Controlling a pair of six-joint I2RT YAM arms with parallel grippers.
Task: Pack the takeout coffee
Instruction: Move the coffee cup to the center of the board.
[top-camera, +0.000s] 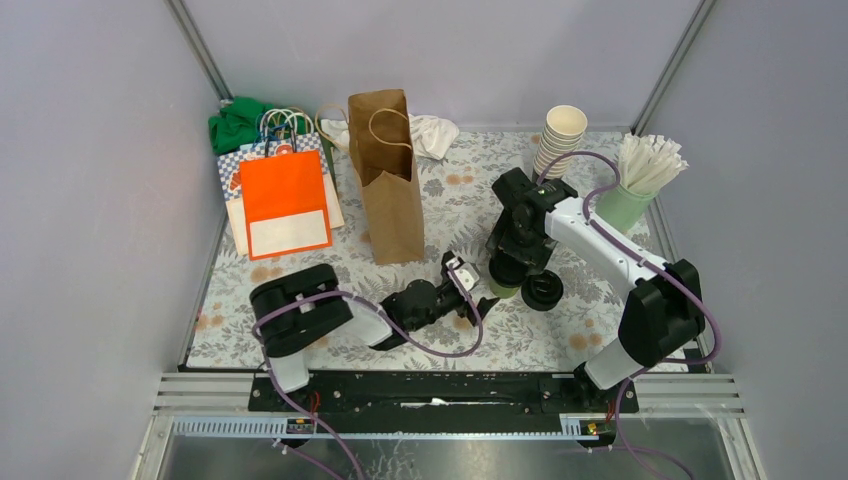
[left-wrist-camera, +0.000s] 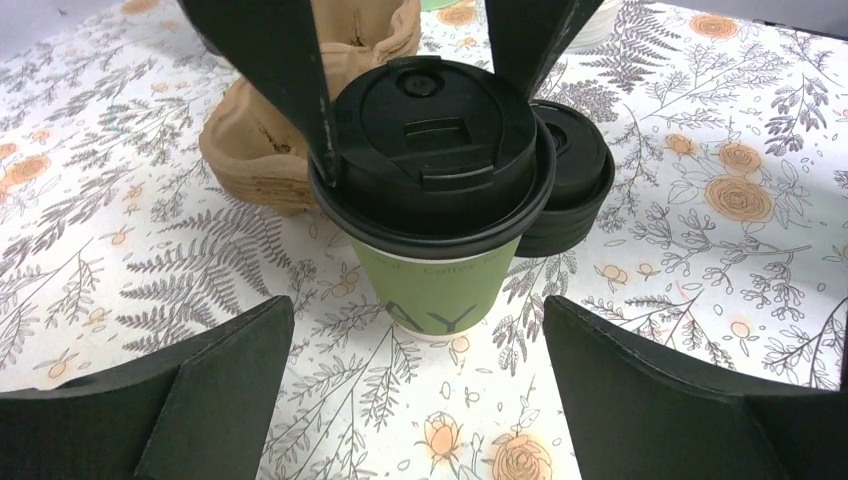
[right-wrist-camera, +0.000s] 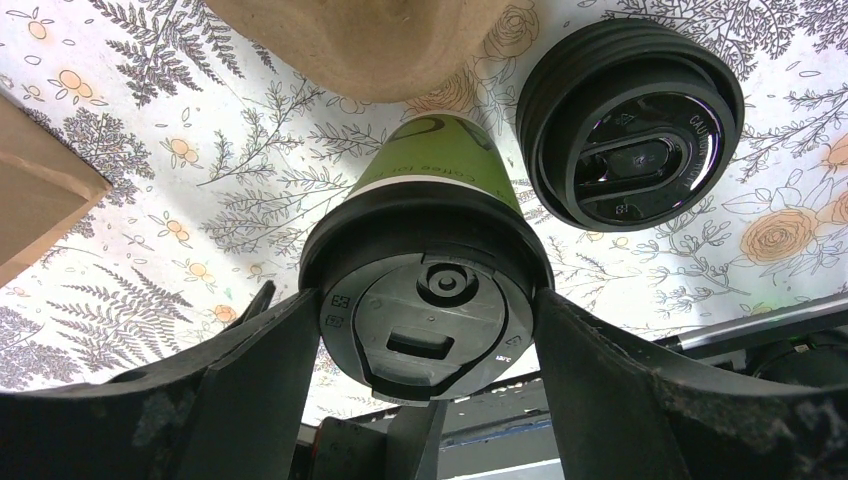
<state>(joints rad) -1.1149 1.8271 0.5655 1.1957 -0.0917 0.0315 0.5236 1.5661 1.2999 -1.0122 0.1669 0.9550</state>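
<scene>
The takeout coffee cup (left-wrist-camera: 432, 190), green paper closed with a black lid, stands upright on the flowered tabletop (left-wrist-camera: 700, 200). The right pincer (right-wrist-camera: 430, 330) is over it from above, and its two fingers lie against opposite sides of the lid rim. It seems to grip the cup, though the contact is hard to confirm. The left pincer (left-wrist-camera: 418, 310) lies low before the cup, wide open and apart from it. Just beside the cup sits a low stack of black lids (right-wrist-camera: 630, 125), and on its other side a brown pulp carrier (left-wrist-camera: 255, 140). Left of the cup and farther back, a brown paper bag (top-camera: 392, 200) stands open, its inside not visible. Well behind the cup to the right, a pale green cup (top-camera: 625, 205) holds white sticks (top-camera: 650, 160).
</scene>
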